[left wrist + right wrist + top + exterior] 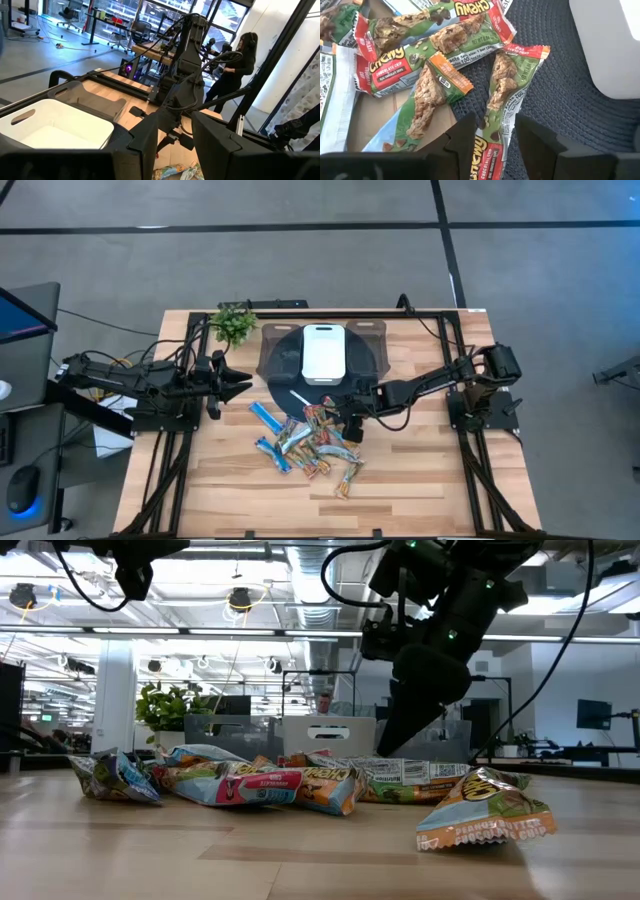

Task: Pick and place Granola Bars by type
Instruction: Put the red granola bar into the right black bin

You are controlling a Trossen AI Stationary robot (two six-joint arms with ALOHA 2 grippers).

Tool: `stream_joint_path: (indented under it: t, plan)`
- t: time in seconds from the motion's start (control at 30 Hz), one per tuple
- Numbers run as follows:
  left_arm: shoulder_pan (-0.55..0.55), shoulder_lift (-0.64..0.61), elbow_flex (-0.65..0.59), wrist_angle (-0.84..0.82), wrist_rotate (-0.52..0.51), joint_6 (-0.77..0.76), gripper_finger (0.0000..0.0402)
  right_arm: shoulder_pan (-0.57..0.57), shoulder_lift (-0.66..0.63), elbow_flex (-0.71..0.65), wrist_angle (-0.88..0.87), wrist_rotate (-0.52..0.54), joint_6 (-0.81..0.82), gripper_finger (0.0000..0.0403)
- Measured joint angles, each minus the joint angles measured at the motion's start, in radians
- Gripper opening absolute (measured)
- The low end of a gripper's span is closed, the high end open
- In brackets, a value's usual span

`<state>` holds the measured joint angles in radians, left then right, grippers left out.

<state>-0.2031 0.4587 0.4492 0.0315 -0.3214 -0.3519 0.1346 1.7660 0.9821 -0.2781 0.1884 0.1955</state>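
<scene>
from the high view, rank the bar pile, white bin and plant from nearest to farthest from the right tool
1. Granola Bars: pile on the table, directly beneath the right tool.
2. White bin: on the dark mat, just behind the tool.
3. Plant: back left corner of the table, farthest.

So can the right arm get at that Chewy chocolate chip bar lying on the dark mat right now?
Probably yes. The right gripper hangs open directly over the Chewy bar on the dark mat, its fingers straddling the wrapper's end. Nothing lies on top of it; the white bin sits off to one side.
</scene>
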Motion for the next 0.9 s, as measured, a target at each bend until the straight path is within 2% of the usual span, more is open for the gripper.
stream_joint_path:
  t: [0.13,0.37,0.9]
  plan:
    - [0.0,0.002,0.0,-0.001,0.0,-0.002,0.0112,-0.006,0.039,-0.003,-0.008,-0.032,-0.009,0.0134]
    - [0.0,0.009,-0.001,-0.023,0.0,-0.037,0.0112,-0.006,0.092,0.011,0.031,-0.052,0.119,0.0126]
    - [0.0,0.028,-0.001,-0.021,-0.005,-0.06,0.0112,0.002,0.091,0.014,0.04,-0.055,0.167,0.0066]
